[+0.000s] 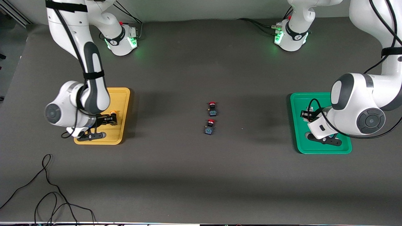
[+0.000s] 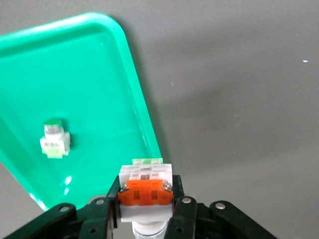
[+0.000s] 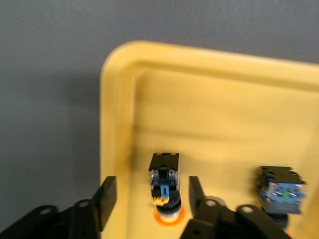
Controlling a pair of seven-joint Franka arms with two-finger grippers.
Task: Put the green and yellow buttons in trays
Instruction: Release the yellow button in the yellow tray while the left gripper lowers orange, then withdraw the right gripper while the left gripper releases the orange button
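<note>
We hold the left claw (image 2: 145, 219) clamped on a white-bodied button (image 2: 145, 191) over the green tray (image 1: 323, 150), near the table's left-arm edge; we lower before letting go. Our right claw (image 3: 152, 196) stands open around a yellow button (image 3: 164, 186) resting in the yellow tray (image 1: 121, 108); we lift straight up.

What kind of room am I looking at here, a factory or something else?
Probably a robotics lab test bench, not a factory. Two white arms are bolted to a dark mat-covered table, cables trail loose near its edge, and the only work is small buttons: red-capped buttons mid-table, a yellow tray and a green tray.
</note>
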